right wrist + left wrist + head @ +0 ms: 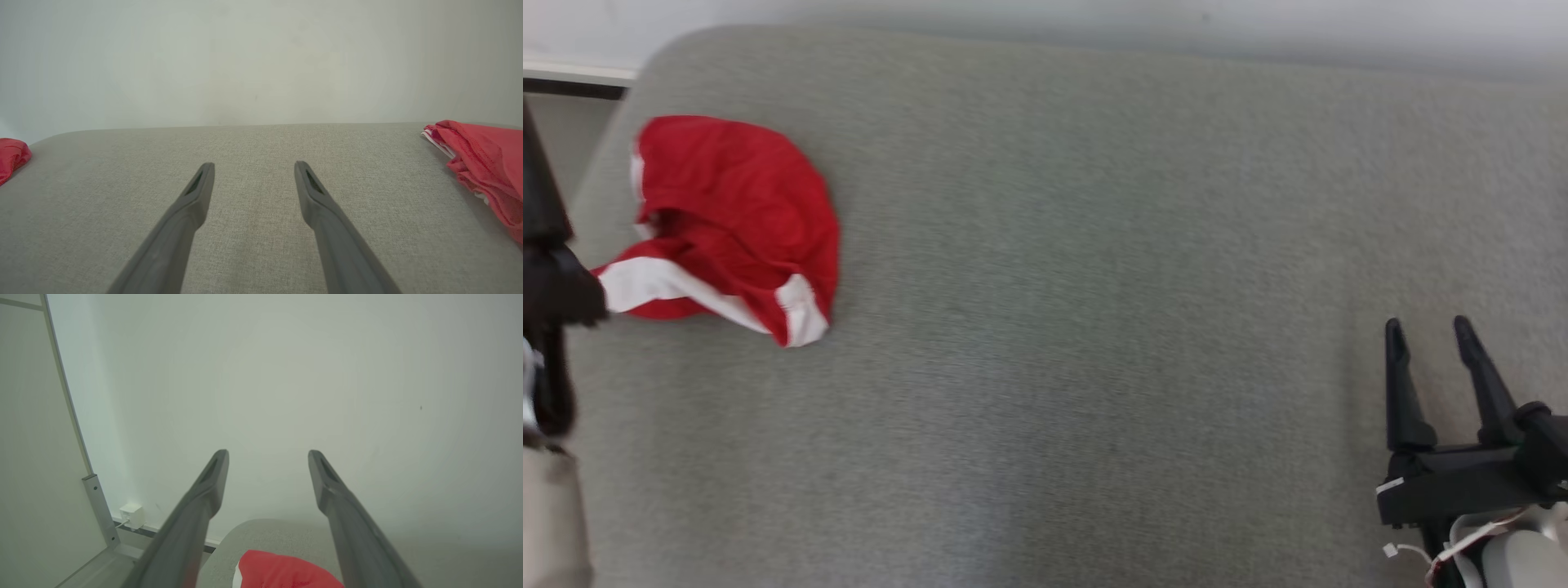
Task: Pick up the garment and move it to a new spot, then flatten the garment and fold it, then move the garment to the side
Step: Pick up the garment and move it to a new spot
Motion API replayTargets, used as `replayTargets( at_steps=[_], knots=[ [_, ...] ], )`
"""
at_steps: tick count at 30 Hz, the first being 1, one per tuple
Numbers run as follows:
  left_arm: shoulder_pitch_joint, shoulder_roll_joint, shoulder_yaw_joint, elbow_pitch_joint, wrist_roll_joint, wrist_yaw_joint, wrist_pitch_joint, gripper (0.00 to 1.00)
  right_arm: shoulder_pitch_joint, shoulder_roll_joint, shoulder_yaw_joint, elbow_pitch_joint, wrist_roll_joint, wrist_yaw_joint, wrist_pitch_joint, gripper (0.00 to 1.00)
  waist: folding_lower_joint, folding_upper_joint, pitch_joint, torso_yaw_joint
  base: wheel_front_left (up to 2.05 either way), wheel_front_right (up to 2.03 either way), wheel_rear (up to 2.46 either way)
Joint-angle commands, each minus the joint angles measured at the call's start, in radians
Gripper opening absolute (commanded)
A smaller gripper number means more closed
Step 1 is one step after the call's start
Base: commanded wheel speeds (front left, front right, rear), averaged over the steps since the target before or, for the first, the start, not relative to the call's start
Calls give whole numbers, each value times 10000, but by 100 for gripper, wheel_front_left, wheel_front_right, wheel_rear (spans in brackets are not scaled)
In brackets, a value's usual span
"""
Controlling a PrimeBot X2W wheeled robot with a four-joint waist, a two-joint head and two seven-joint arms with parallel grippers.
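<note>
The garment (731,224) is red with white bands and lies crumpled at the far left of the grey padded surface (1094,327). In the left wrist view my left gripper (267,457) is open and empty, raised above the garment (286,573) and pointing at the wall. A dark part of the left arm (556,286) shows at the left edge of the head view, touching or just covering the garment's white band. My right gripper (1427,327) stands open and empty at the lower right, far from the garment. The right wrist view has that gripper (254,165) low over bare padding, with the garment (12,157) at its left edge.
Another red cloth with white trim (482,167) lies at the right edge of the right wrist view. A pale wall (1094,33) runs behind the surface. Past the rounded far-left corner stand a metal post (100,510) and a white wall box (131,516).
</note>
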Motion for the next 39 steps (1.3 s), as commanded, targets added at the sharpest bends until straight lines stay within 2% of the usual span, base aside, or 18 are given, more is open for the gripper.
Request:
replayTargets(
  at_steps=[1,9,15,19,23,27,28,29,30,39],
  knots=[
    [-569,286,6,351,-90,-34,162,100,-147,-55,-142,-70,-146,-29,-64,100,-3,-2,1433,-1470,0,0,0],
    [-2007,1041,-100,2191,-322,-85,1181,100,-426,25,-559,-268,-284,-29,-41,100,-3,-2,2049,-2124,0,0,0],
    [-2208,1539,-67,4021,-444,46,2749,100,-532,8,-609,-309,-298,-29,-14,100,-3,-2,2084,-2324,0,0,0],
    [-2244,1674,-6,4744,-651,2,3467,100,-541,26,-625,-336,-316,-29,-19,100,-3,-2,2088,-2375,0,0,0],
    [-2142,1709,-112,5575,-743,41,4657,100,-514,59,-652,-363,-351,-29,-7,100,-3,-2,2080,-2397,0,0,0],
    [-2158,1564,-163,5844,-898,-14,4864,100,-574,89,-671,-398,-370,-29,34,100,-3,-2,2104,-2408,0,0,0],
    [-2172,1547,-195,5922,-889,-15,4812,87,-598,85,-666,-384,-353,-29,37,100,-3,-2,2096,-2417,0,0,0],
    [-2139,1539,-232,5941,-885,-25,4740,28,-600,84,-660,-346,-346,-29,31,100,-3,-2,2053,-2415,0,0,0],
    [-2091,1580,-265,5920,-837,-30,4607,0,-584,100,-642,-320,-339,-29,22,100,-3,-2,2009,-2418,0,0,0],
    [-2460,1855,-537,5128,-471,-9,2558,0,-390,318,-534,101,-145,-29,-174,100,-3,-2,1102,-2484,0,0,0]
  ],
)
